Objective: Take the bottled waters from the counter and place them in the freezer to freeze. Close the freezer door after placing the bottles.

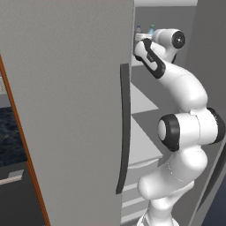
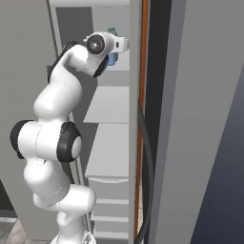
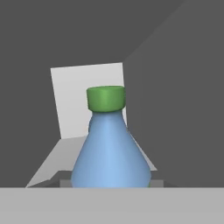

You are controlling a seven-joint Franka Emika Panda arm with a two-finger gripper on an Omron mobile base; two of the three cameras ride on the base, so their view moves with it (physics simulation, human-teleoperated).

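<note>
- Hand view: nearest the camera stands the blue bottle [image 3: 109,148] with its green cap [image 3: 106,97]. It fills the lower middle, directly ahead of the jaws, its long axis upright and cap uppermost. The fingertips are hidden behind the bottle's body; by the close framing I judge the jaws clenched on the blue bottle. Behind it lie a white shelf [image 3: 52,162] and the grey inner walls of the freezer.
- Left base view: the grey left door [image 1: 66,110] with its dark handle [image 1: 125,128] is nearest. Past its edge the arm reaches up into the open freezer [image 1: 145,128]. Two caps, one dark blue [image 1: 138,28] and one green, show at the top shelf beside the wrist.
- Right base view: the right door [image 2: 200,119] stands open. The gripper [image 2: 114,56] is at the upper shelf, bottle at its tip.
- Judgement: the bottle is over the shelf; setting down and release come next, then closing the door.
</note>
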